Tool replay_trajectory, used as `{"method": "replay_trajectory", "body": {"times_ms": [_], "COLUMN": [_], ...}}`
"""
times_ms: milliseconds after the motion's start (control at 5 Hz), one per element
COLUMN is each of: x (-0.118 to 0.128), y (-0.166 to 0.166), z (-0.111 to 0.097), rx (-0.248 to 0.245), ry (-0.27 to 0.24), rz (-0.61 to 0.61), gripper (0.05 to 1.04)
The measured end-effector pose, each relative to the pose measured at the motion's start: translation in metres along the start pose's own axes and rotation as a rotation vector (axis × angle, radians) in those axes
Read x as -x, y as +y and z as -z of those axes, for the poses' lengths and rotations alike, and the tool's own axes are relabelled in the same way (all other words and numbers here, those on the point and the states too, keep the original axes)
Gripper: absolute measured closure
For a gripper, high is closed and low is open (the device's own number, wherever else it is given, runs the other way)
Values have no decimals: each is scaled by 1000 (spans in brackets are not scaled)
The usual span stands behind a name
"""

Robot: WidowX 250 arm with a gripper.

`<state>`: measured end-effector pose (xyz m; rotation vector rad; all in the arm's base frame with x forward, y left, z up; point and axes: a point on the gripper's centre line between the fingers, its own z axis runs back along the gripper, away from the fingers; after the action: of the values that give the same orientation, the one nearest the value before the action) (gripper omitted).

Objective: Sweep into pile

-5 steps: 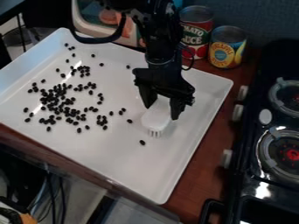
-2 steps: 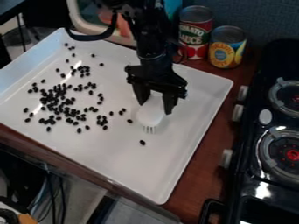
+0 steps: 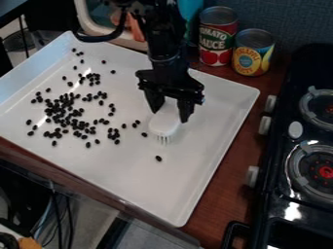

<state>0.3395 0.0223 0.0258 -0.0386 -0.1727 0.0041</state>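
Note:
The black gripper (image 3: 170,115) hangs over the right half of the white tray (image 3: 162,189), shut on a white brush (image 3: 164,122). Its two fingers stand on either side of the brush, whose bristles point toward the tray's front. Dark beans (image 3: 65,109) lie scattered over the tray's left half, densest left of centre. One bean (image 3: 144,134) is just left of the bristles, and a lone bean (image 3: 158,158) lies in front of them. Whether the bristles touch the tray, I cannot tell.
Two cans, a tomato sauce can (image 3: 217,36) and a pineapple can (image 3: 253,52), stand behind the tray's back right edge. A black toy stove (image 3: 296,170) with knobs is on the right. Behind the arm is a light-framed object (image 3: 98,30).
The gripper has moved left and slightly back with the brush, bringing the bristles closer to the nearest bean. The beans have not visibly moved.

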Motion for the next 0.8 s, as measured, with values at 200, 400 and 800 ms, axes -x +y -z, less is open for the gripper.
{"method": "replay_trajectory", "body": {"times_ms": [200, 400, 800], "x": [-10, -18, -24], "y": [12, 28, 61], "z": [2, 4, 1], "rx": [-17, -28, -47], "ry": [-13, -12, -16], "rz": [-22, -53, -121], "gripper": [351, 351, 351]}}
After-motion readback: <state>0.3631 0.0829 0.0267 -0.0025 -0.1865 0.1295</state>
